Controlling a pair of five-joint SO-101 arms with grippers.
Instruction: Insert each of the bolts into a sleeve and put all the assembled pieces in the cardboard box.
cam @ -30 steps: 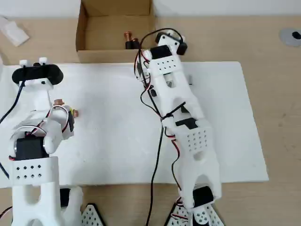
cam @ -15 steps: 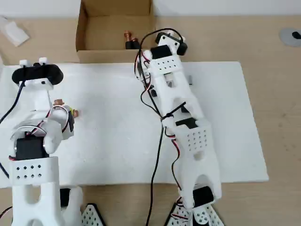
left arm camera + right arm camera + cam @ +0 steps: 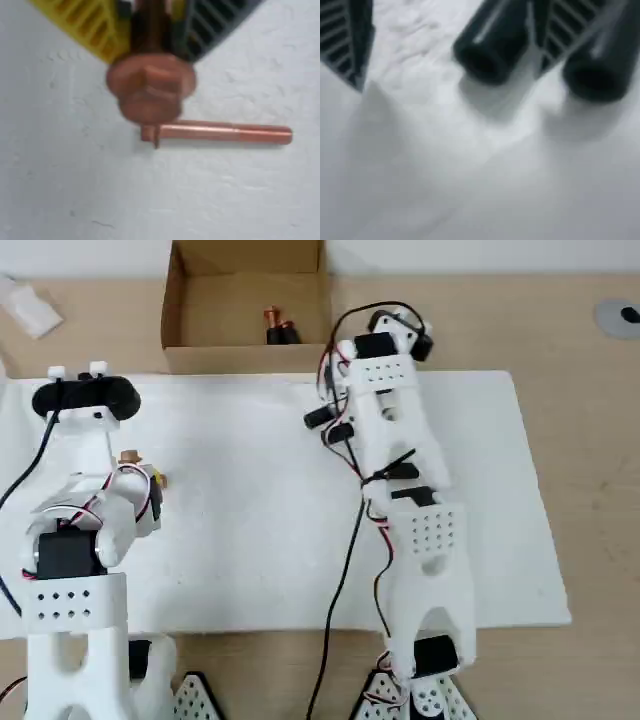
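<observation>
— How far along is it?

— Two assembled pieces, copper bolts in black sleeves, lie in the cardboard box at the far edge of the table. Two bolts and two sleeves are out on the white mat. I judge it about half done: two pairings are left, and both pieces must then go into the box.

— Where are the bolts?

— On the left. The left gripper is clenched on the shank of one bolt, with the flanged head sticking out past the fingertips. The second bolt lies flat on the mat just under that head, outside the jaws. Whether the two touch I cannot tell.

— And the sleeves?

— On the far part of the mat, near the middle, side by side at the right gripper. Its jaws are spread wide and grasp nothing. One sleeve lies between the fingers, close against one and well clear of the other. The other sleeve lies just outside that same finger.

— So what comes next?

— Probably closing on the sleeve in between, then bringing it to the held bolt.
</observation>
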